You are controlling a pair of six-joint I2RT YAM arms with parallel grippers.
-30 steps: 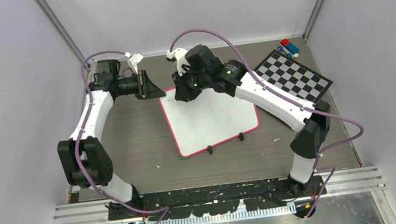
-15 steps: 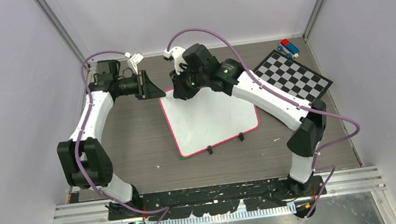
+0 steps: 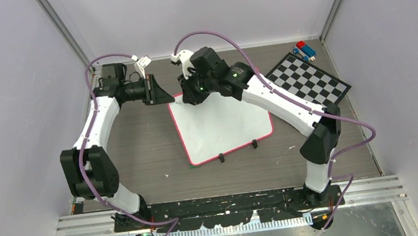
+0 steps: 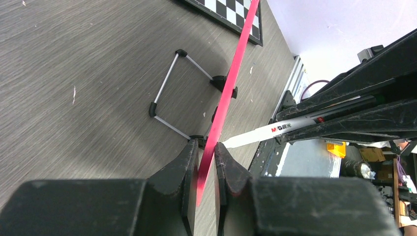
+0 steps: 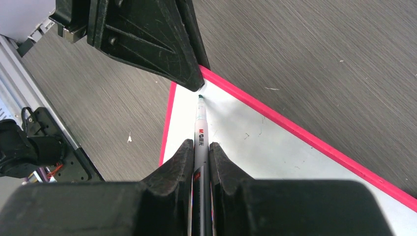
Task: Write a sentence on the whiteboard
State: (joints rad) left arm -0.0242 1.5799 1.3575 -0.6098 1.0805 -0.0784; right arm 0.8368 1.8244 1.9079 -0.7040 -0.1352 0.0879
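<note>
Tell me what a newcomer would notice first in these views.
The pink-rimmed whiteboard mid-table draws the eye, its visible surface apparently blank. At its far-left corner the left fingers clamp it while the right fingers hold a marker with its tip at the board. A checkered board lies far right.

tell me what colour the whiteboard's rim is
The whiteboard rim is pink-red, clearest in the right wrist view.

1 whiteboard (image 3: 223, 129), 1 marker (image 5: 201, 123), 1 checkered bd (image 3: 309, 83), 2 grippers (image 4: 206, 156) (image 5: 200, 146).
</note>
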